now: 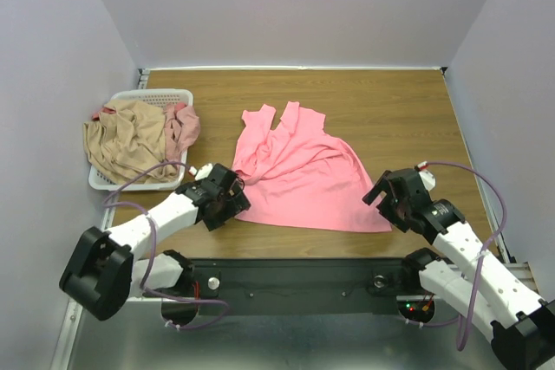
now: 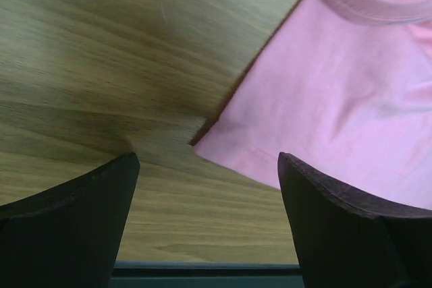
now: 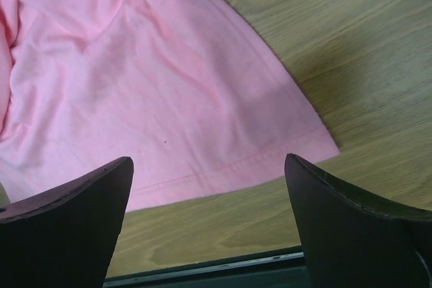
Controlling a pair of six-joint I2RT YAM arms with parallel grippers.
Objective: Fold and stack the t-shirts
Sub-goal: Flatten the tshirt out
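Salmon-pink t-shirt (image 1: 299, 171): plain cloth, spread on the wooden table (image 1: 408, 110) at centre. Its lower body lies mostly flat toward the near edge. The upper part is bunched and creased toward the left, with two lobes of cloth pointing to the far side.

Tan-beige t-shirt (image 1: 130, 140): crumpled in the white slatted basket (image 1: 165, 94) at far left, spilling over its rim.

Dusty pink t-shirt (image 1: 180, 126): crumpled in the same basket, just beside the tan one on its right.

Left gripper (image 1: 227, 197): at the salmon shirt's near-left edge, fingers spread wide, nothing held.

Right gripper (image 1: 386, 199): at the shirt's near-right corner, fingers likewise spread wide, nothing held.

Left wrist view only: a ribbed collar (image 2: 358, 5) and a hemmed cloth corner (image 2: 229, 156) lying between the dark fingers (image 2: 81, 214).

Right wrist view only: the stitched bottom hem (image 3: 270, 156) and a small dark speck (image 3: 166, 141) on the cloth.

Whether either gripper touches the cloth cannot be told.
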